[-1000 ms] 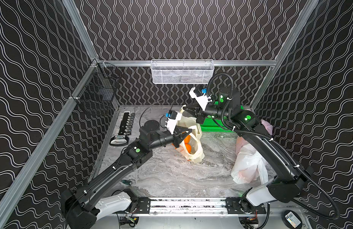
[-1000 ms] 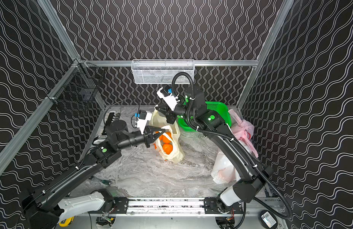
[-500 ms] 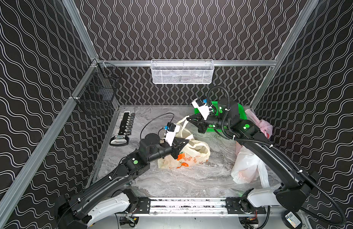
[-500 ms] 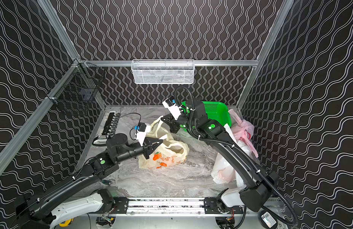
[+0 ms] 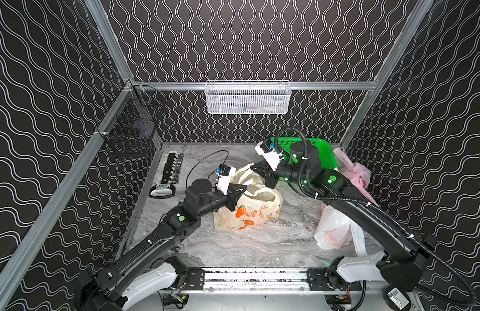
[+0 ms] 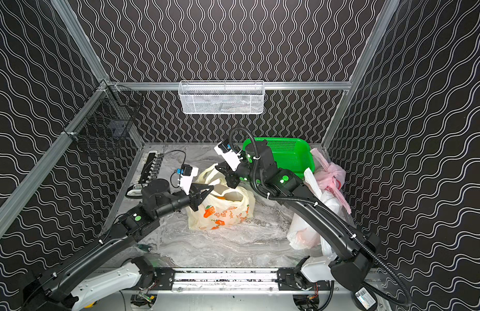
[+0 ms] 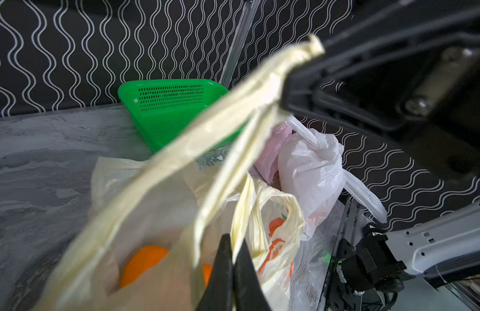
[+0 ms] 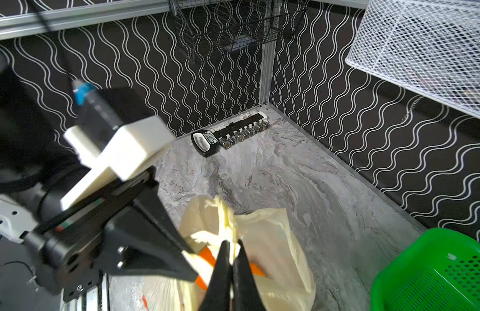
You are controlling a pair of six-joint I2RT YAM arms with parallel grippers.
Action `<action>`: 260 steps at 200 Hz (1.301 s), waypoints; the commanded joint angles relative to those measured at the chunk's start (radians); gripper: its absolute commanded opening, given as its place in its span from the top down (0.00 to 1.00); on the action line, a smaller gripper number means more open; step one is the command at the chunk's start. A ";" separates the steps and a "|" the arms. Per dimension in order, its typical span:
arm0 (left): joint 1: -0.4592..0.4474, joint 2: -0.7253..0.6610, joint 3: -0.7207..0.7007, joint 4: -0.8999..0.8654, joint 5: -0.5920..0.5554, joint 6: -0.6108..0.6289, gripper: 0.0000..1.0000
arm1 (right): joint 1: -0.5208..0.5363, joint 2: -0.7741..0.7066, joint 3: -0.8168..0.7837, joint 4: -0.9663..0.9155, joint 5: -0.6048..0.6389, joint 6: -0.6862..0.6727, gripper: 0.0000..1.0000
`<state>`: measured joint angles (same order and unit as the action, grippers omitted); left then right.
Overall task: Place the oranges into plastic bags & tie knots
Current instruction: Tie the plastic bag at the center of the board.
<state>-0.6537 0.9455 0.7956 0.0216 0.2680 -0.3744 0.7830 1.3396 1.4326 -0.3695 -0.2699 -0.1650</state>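
A pale yellow plastic bag (image 5: 249, 212) (image 6: 222, 212) with orange prints sits mid-table. My left gripper (image 5: 244, 187) (image 7: 232, 242) is shut on one handle at the bag's left side. My right gripper (image 5: 251, 167) (image 8: 231, 243) is shut on the other handle at its far side. That handle stretches taut across the left wrist view. Two oranges (image 7: 143, 262) show through the bag's film. A white plastic bag (image 5: 333, 229) (image 7: 311, 167), bunched at its top, and a pink plastic bag (image 5: 357, 175) lie at the right wall.
A green perforated basket (image 5: 325, 153) (image 8: 435, 274) stands at the back right, behind my right arm. A socket rail (image 5: 171, 169) lies along the left wall. A white mesh basket (image 5: 247, 97) hangs on the back rail and a black wire basket (image 5: 131, 132) on the left rail.
Both arms have come down with the handles. The yellow bag, hanging above the table a second ago, now rests on it and sags wider.
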 commanded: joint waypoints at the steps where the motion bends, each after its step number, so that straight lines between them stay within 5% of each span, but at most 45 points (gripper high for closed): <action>1: 0.039 -0.008 -0.005 0.047 0.058 -0.033 1.00 | 0.030 -0.041 -0.043 0.065 0.031 0.033 1.00; 101: 0.132 0.000 0.014 0.014 0.134 -0.026 1.00 | 0.149 -0.142 -0.412 0.392 0.038 0.174 1.00; 164: 0.164 -0.004 0.043 -0.092 0.136 0.010 1.00 | 0.168 -0.127 -0.544 0.462 -0.007 0.089 1.00; 211: 0.179 0.033 0.093 -0.235 0.241 0.065 1.00 | 0.182 -0.132 -0.601 0.553 0.050 -0.015 1.00; 260: 0.202 0.005 0.197 -0.380 0.117 0.139 0.69 | 0.182 -0.130 -0.621 0.565 0.041 -0.132 1.00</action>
<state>-0.4660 0.9375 0.9321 -0.2882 0.4335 -0.3054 0.9623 1.2064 0.8238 0.1577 -0.2218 -0.2077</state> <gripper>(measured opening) 0.294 0.050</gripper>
